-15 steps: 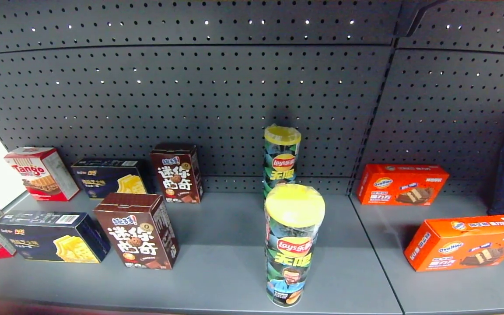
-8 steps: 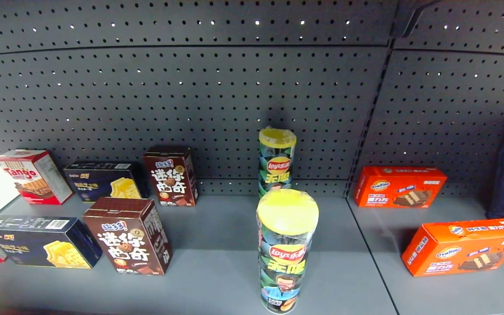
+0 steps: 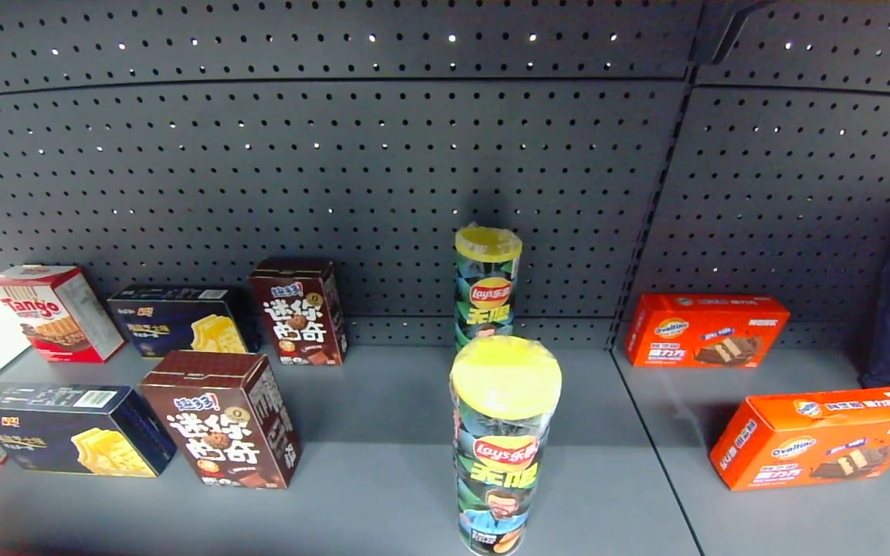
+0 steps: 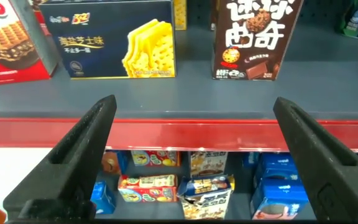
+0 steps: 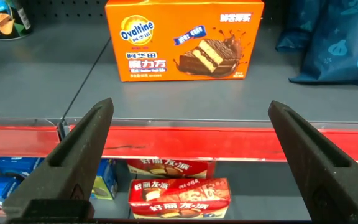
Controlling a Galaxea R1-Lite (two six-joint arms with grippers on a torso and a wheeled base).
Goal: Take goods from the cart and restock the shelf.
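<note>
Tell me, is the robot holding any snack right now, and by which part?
Nothing is held. The left gripper and the right gripper are both open and empty, facing the front edge of the shelf.

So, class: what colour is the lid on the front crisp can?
Yellow lid; clearest in the head view.

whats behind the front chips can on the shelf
Behind the front chips can a second chips can stands upright near the pegboard back panel. Its base is covered by the front can's lid.
</note>
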